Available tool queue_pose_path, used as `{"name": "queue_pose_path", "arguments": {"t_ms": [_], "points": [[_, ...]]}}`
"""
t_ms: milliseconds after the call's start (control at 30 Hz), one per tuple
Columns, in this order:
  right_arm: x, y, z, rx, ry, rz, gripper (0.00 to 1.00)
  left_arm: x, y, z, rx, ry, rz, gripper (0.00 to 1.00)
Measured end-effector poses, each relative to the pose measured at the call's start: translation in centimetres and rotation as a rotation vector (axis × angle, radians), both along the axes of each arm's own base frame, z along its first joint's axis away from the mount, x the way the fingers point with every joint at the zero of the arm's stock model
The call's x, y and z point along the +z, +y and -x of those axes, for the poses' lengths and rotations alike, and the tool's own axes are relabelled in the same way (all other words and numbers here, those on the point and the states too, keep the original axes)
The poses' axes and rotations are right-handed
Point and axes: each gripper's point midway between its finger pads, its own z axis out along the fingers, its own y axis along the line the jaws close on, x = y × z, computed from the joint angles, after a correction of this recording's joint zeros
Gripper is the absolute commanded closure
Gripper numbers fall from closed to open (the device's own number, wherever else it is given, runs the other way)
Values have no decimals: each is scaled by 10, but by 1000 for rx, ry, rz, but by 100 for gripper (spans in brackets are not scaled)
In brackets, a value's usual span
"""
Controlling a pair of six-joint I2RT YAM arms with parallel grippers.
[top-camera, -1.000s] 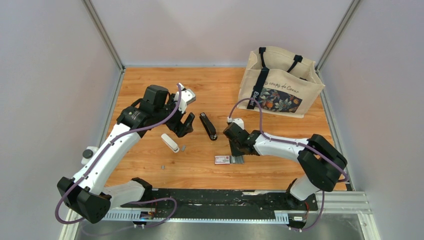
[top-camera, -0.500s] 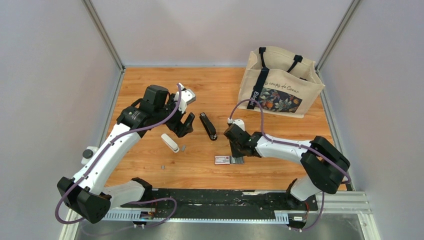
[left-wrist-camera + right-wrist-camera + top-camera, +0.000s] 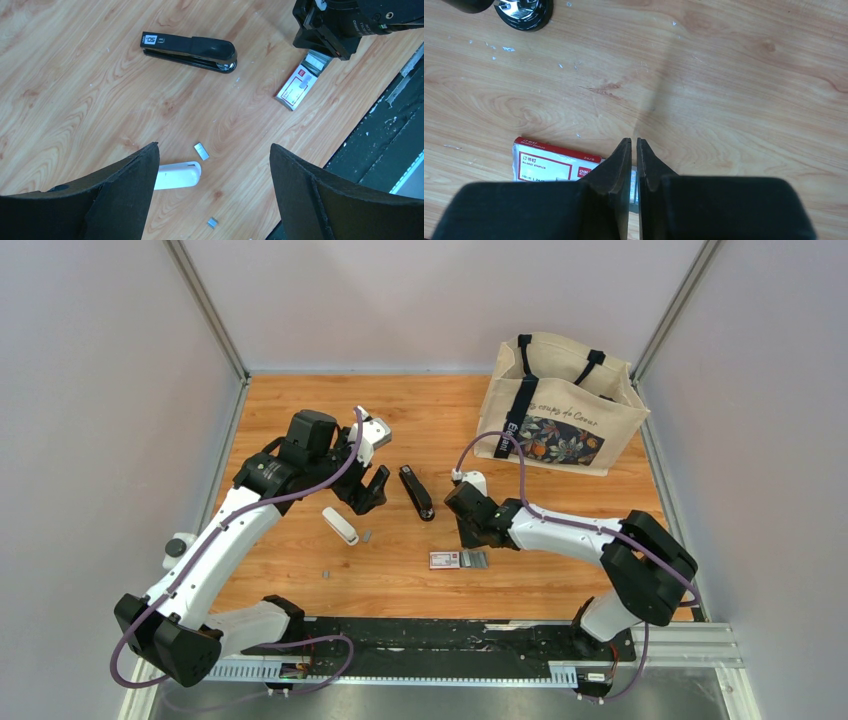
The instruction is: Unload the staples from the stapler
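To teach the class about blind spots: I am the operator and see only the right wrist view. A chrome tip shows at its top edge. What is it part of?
Observer: It is the front end of the black stapler, which lies closed on the table between the two arms.
Operator: Are any loose staples out of my sight?
Observer: Yes. One staple bit lies beside a white oblong piece, and a second bit lies apart from it, nearer the table edge.
Operator: Is the left gripper holding anything?
Observer: No. The left gripper is open and empty, above those bits.
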Motion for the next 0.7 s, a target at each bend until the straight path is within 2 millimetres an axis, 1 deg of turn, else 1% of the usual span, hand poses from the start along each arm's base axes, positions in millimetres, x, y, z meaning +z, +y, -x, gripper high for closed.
{"name": "queue_pose_path", "arguments": {"t_ms": [333,533,700], "points": [[-2,1,3,9,12,-7,92,0,0,0,0,0,0,11],[-12,-3,15,24,42,5,92,0,0,0,0,0,0,11],[-12,-6,20,23,44,-1,92,0,0,0,0,0,0,11]]}}
